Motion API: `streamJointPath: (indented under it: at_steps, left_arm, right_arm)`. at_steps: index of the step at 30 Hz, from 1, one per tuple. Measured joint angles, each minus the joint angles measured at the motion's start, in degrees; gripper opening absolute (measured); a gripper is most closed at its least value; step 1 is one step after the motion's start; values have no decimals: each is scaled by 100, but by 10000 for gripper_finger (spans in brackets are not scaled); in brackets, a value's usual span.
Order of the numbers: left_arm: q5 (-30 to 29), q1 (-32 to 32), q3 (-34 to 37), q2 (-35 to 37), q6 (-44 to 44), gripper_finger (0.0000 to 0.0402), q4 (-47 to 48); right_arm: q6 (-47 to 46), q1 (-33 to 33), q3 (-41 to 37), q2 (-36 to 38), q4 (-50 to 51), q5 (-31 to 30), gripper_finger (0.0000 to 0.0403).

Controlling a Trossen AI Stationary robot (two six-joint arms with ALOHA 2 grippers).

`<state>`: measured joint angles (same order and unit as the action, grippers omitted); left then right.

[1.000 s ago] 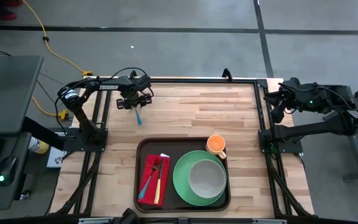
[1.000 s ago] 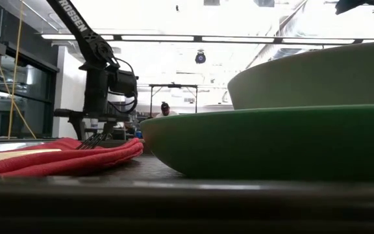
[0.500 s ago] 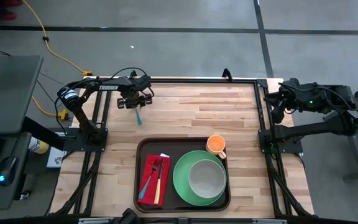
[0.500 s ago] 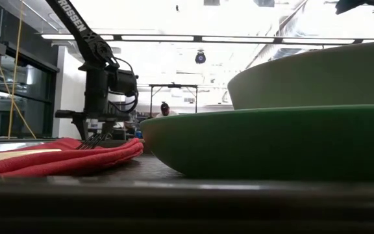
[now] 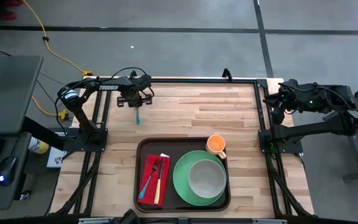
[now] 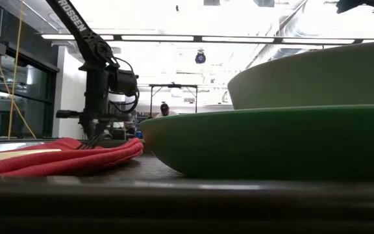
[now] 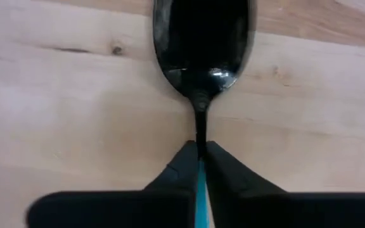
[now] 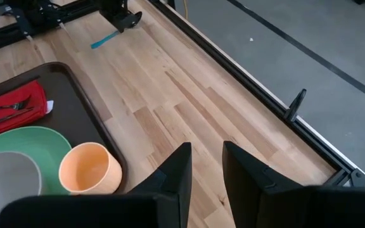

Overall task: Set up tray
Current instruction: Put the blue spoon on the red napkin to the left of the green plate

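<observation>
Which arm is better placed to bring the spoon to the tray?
Left. The left gripper is shut on the spoon at the table's far left. The right gripper waits open, off the table's right edge, holding nothing.

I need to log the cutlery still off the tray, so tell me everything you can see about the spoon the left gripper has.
The spoon has a dark, glossy bowl and a thin neck that runs into a teal handle; the bowl and neck look like metal. The left gripper is shut on it near where the neck meets the handle, over the bare wooden table near the far left corner, well away from the tray. Whether the spoon touches the wood cannot be told.
</observation>
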<state>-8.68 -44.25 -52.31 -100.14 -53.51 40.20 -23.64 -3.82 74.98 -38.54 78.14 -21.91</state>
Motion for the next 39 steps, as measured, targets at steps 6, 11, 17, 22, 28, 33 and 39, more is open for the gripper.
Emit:
streamJointPath:
  at_steps: [6,11,17,22,28,33,39]
  left_arm:
    - [2,0,-2,0,563,15,27]
    - [43,0,-12,13,911,14,39]
    - [-152,-8,-94,302,1510,12,106]
    - [-266,-22,-226,696,1803,12,146]
    - [71,110,-221,1039,2147,12,227]
    - [586,347,-223,1256,2402,12,332]
    - [1540,834,-240,1570,2785,11,566]
  right_arm:
    - [2,1,0,0,1,2,67]
    - [56,0,0,0,1,2,67]
    - [144,1,0,0,1,2,67]
    - [205,1,0,0,1,-7,67]
    - [318,-1,0,0,1,-15,67]
    - [420,0,0,0,1,-17,67]
    - [463,-1,0,0,1,-17,67]
